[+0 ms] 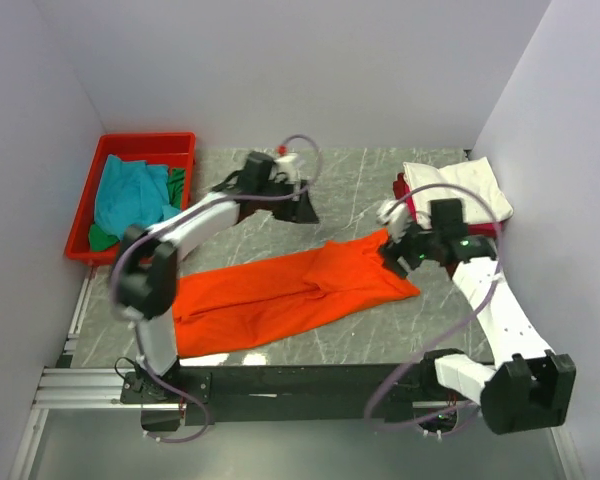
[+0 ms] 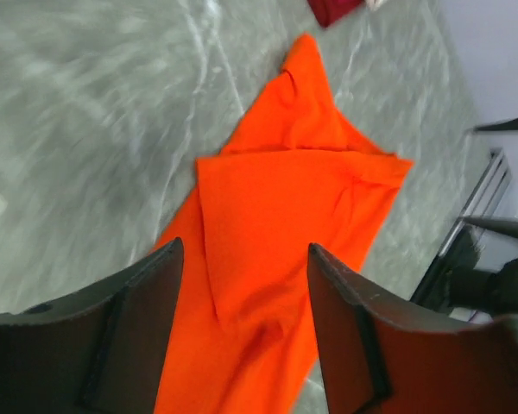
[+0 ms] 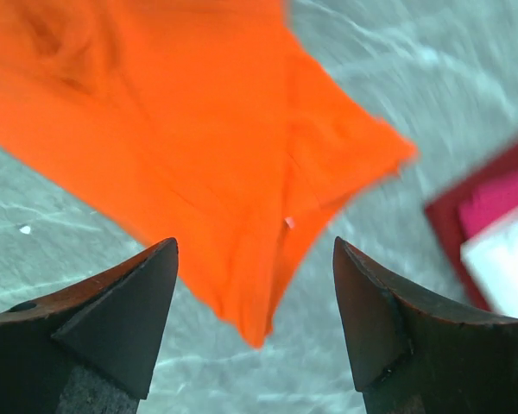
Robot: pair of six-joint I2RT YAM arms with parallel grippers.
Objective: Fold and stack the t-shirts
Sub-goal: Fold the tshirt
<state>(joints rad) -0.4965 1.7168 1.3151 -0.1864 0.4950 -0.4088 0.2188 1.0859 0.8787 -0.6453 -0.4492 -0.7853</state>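
Observation:
The bright orange t-shirt (image 1: 280,295) lies as a long flat strip across the table, running from near left to right. My left gripper (image 1: 302,210) is open and empty, raised beyond the shirt's far edge; its wrist view shows the orange cloth (image 2: 285,198) below its spread fingers (image 2: 242,250). My right gripper (image 1: 392,250) is open and empty above the shirt's right end, and a pointed corner of the cloth (image 3: 198,129) lies between its fingertips (image 3: 255,246). A folded white shirt (image 1: 460,185) lies on a magenta-red one (image 1: 408,195) at the far right.
A red plastic tray (image 1: 145,140) at the far left holds a teal shirt (image 1: 125,195) and a green one (image 1: 177,185). White walls close in the left, back and right. A metal rail (image 1: 75,310) runs along the table's left edge.

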